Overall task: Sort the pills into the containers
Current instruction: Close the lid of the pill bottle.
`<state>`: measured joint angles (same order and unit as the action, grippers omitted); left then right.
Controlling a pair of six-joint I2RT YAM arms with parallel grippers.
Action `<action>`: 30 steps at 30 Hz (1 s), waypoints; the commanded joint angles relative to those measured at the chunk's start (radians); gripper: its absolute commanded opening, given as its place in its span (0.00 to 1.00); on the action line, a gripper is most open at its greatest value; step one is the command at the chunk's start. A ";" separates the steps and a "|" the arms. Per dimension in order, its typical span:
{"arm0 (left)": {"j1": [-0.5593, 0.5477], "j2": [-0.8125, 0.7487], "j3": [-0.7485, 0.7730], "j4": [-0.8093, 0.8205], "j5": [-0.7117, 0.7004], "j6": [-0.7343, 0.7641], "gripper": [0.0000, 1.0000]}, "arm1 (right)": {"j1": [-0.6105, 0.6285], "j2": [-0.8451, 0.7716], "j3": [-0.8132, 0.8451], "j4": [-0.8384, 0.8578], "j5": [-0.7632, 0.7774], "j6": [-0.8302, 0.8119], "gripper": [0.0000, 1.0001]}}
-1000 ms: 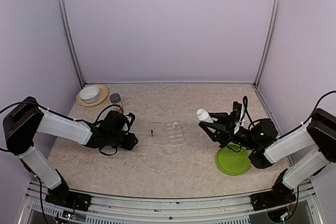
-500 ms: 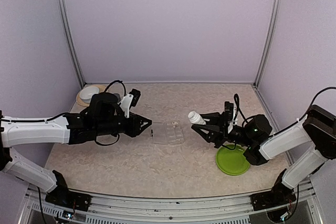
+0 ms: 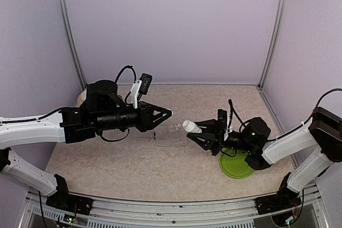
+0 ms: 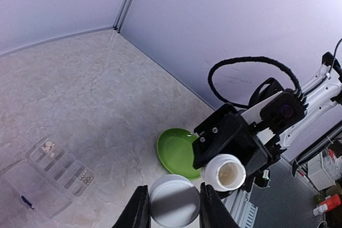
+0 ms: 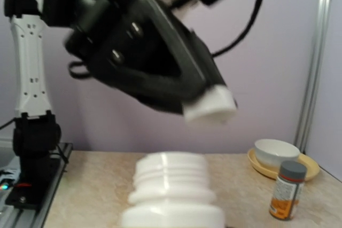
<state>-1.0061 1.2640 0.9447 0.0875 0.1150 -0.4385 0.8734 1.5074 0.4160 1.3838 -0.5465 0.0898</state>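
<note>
The containers are one clear compartment box (image 3: 171, 134) lying flat mid-table, also in the left wrist view (image 4: 51, 172), with a blue mark at its near corner. Small pale pills (image 4: 49, 145) lie in one end compartment and greyish ones (image 4: 86, 177) in another. My left gripper (image 3: 166, 113) hangs above the box, shut on a round white cap (image 4: 173, 202). My right gripper (image 3: 206, 132) is shut on a small white bottle (image 3: 189, 126), uncapped, its open mouth (image 4: 224, 172) pointing left toward the box. The bottle's threaded neck (image 5: 173, 190) fills the right wrist view, with the cap (image 5: 210, 103) just above.
A green plate (image 3: 236, 165) lies under the right arm. At the back left stand a white bowl on a tan saucer (image 5: 275, 152) and a grey-capped, orange-labelled bottle (image 5: 287, 189); from above the left arm hides most of them. Purple walls enclose the table.
My left arm rose from the table's left side and swung right to over the box, carrying the cap. My right arm moved left with the bottle, toward the box.
</note>
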 commanded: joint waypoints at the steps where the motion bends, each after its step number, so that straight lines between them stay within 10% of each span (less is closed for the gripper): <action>1: -0.023 0.026 0.040 0.059 0.042 -0.045 0.24 | 0.030 -0.025 0.023 -0.061 0.096 -0.057 0.00; 30: -0.068 0.125 0.086 0.103 0.081 -0.095 0.25 | 0.075 -0.029 0.031 -0.081 0.193 -0.093 0.00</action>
<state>-1.0676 1.3777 0.9928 0.1593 0.1795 -0.5278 0.9379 1.4921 0.4213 1.3045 -0.3611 0.0036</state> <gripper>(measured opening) 0.276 0.307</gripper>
